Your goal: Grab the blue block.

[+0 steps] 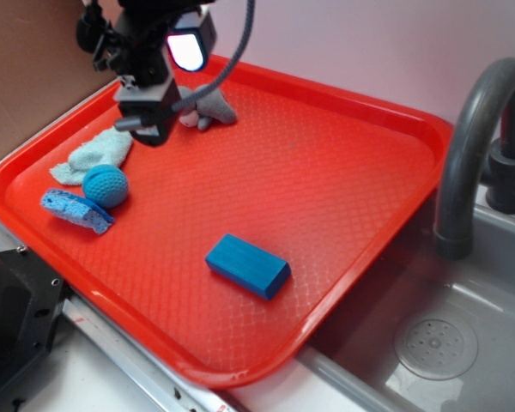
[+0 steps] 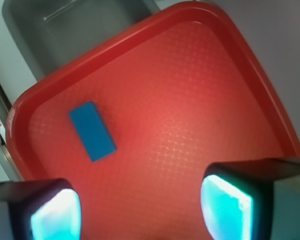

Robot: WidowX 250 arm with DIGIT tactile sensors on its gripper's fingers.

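Note:
The blue block (image 1: pixel 247 265) lies flat on the red tray (image 1: pixel 326 154), near the tray's front edge and right of its middle. My gripper (image 1: pixel 146 133) hangs above the tray's far left part, well away from the block. In the wrist view the block (image 2: pixel 92 131) shows up and to the left of my gripper (image 2: pixel 140 210), on the tray (image 2: pixel 190 100). The two glowing pads (image 2: pixel 225 207) stand wide apart over bare tray, so the gripper is open and holds nothing.
On the tray's left side lie a teal crocheted ball (image 1: pixel 106 185), a light-blue sponge wedge (image 1: pixel 75 211) and a pale blue cloth (image 1: pixel 94 159). A grey plush toy (image 1: pixel 208 107) sits behind the gripper. A grey faucet (image 1: pixel 472 146) and sink (image 1: pixel 438 343) are at the right.

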